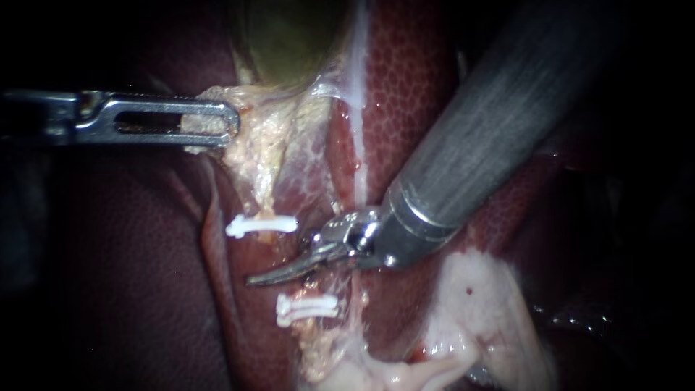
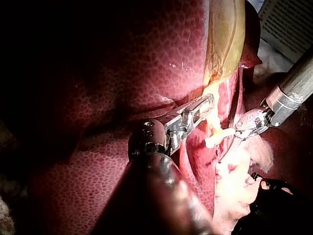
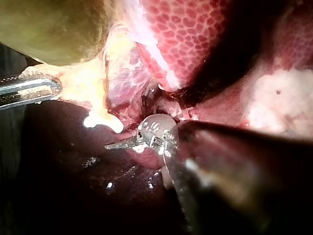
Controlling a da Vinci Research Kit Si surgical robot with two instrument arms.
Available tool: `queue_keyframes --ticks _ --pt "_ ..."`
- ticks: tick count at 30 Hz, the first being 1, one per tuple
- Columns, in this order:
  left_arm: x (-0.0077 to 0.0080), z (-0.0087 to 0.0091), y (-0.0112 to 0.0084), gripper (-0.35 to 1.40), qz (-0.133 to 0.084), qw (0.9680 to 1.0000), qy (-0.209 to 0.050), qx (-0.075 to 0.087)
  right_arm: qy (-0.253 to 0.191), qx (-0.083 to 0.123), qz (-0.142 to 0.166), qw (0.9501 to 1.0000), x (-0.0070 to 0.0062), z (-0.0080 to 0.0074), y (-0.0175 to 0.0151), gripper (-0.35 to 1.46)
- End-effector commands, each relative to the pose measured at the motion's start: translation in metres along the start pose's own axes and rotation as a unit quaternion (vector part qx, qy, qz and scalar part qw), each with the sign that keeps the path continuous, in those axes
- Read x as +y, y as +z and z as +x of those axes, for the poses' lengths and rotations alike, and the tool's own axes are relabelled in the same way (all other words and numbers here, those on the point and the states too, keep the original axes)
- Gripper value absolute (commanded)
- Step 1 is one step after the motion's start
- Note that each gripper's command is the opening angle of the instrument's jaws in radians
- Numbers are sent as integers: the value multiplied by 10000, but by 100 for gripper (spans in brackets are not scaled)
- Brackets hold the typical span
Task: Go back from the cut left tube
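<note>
The right instrument [image 1: 275,274], blades together and empty, lies in the gap of the cut left tube [image 1: 263,204], between the far clip [image 1: 260,226] and the near clips [image 1: 306,308]. Draw it back along its own shaft (blades closed, brushing neither clip); the left instrument [image 1: 213,123], clamped on fatty tissue [image 1: 253,148], should hold steady.

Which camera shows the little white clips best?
Endoscope view: the upper clip and the lower clips both show whole and clear. The left wrist view shows one pale clip. The right wrist view shows only a bright white blob, perhaps a clip.
</note>
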Motion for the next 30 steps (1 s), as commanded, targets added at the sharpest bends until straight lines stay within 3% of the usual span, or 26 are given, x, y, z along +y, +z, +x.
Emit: queue_keyframes --ticks 1,14,18,20,24,30 --pt "0 0 0 -35 -1 10000 -1 0 12 31 12 10000 -2 1 2 74" --pt "0 0 0 -35 0 10000 0 0 1 118 69 9999 -6 1 2 106" --pt "0 0 0 -35 0 10000 0 0 -302 102 68 9995 -9 -2 -2 118" --pt "0 0 0 -35 1 10000 0 1 -609 141 -51 9980 -12 -6 -6 121" --pt "0 0 0 -35 -13 10000 0 -7 -1188 373 -694 9898 -21 -16 -22 138" --pt "0 0 0 -35 -13 10000 0 -7 -1441 391 -899 9847 -30 -31 -57 141"
